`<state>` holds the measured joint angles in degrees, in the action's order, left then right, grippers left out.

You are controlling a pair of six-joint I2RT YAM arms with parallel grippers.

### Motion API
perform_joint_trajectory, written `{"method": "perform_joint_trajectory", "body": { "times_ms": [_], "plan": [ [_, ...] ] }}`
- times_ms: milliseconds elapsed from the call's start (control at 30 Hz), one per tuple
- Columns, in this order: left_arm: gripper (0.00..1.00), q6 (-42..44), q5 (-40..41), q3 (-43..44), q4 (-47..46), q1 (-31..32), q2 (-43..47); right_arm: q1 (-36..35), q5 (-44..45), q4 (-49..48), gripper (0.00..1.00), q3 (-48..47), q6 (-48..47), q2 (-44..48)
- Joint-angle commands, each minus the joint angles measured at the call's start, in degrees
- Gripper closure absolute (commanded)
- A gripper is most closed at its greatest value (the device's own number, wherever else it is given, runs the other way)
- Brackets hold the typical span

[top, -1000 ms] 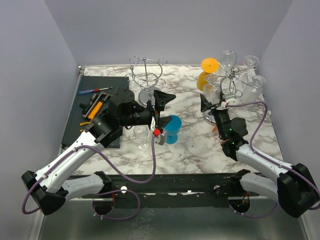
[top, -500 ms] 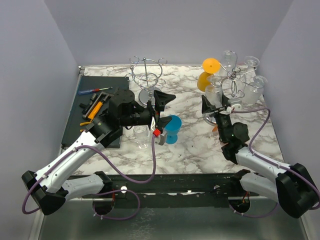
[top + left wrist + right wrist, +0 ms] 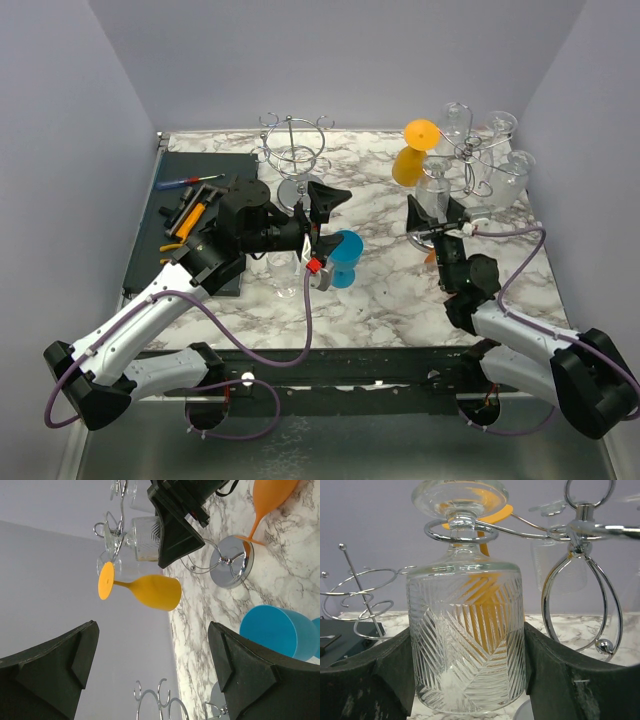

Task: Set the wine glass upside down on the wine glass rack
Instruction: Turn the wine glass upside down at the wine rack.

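Observation:
A clear ribbed wine glass (image 3: 465,645) hangs upside down, its stem inside a wire ring (image 3: 461,531) of the chrome wine glass rack (image 3: 470,160). My right gripper (image 3: 467,680) is shut on the bowl, with a pad pressed against each side. From above, that glass (image 3: 435,190) sits at the rack's near-left arm, right above the right gripper (image 3: 436,216). My left gripper (image 3: 322,232) is open at the table's middle, holding nothing, beside a blue glass (image 3: 345,258).
An orange glass (image 3: 412,150) and clear glasses (image 3: 505,170) hang on the same rack. A second, empty rack (image 3: 293,155) stands at the back middle. Another orange glass (image 3: 270,500) is near the rack's base (image 3: 231,567). Tools lie on a black mat (image 3: 190,215) at left.
My right gripper has carried the clear glass a little to the right, closer under the rack's arm. The left arm has not moved.

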<state>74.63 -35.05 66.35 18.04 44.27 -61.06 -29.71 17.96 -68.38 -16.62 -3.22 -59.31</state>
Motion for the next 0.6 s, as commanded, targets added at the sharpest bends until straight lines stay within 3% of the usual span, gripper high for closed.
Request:
{"method": "perform_joint_trajectory", "body": {
  "times_ms": [0, 100, 200, 400, 567],
  "plan": [
    [0.01, 0.4, 0.5, -0.8, -0.6, 0.1, 0.7, -0.4, 5.1, -13.1, 0.99, 1.6, 2.5, -1.1],
    [0.01, 0.5, 0.6, -0.7, -0.6, 0.1, 0.6, -0.4, 5.5, -14.7, 0.99, 1.9, 3.0, -3.0],
    [0.01, 0.4, 0.7, -0.5, -0.7, 0.1, 0.4, -0.4, 4.8, -14.5, 0.9, 1.6, 5.6, -4.6],
    [0.01, 0.6, 1.0, -0.5, -0.9, 0.1, 0.5, -0.4, 4.4, -10.1, 0.46, 0.5, 6.5, -6.2],
    [0.01, 0.7, 1.0, -0.6, -1.1, 0.2, 0.5, -0.4, 4.4, -4.6, 0.18, 0.4, 7.2, -4.3]
  ]
}}
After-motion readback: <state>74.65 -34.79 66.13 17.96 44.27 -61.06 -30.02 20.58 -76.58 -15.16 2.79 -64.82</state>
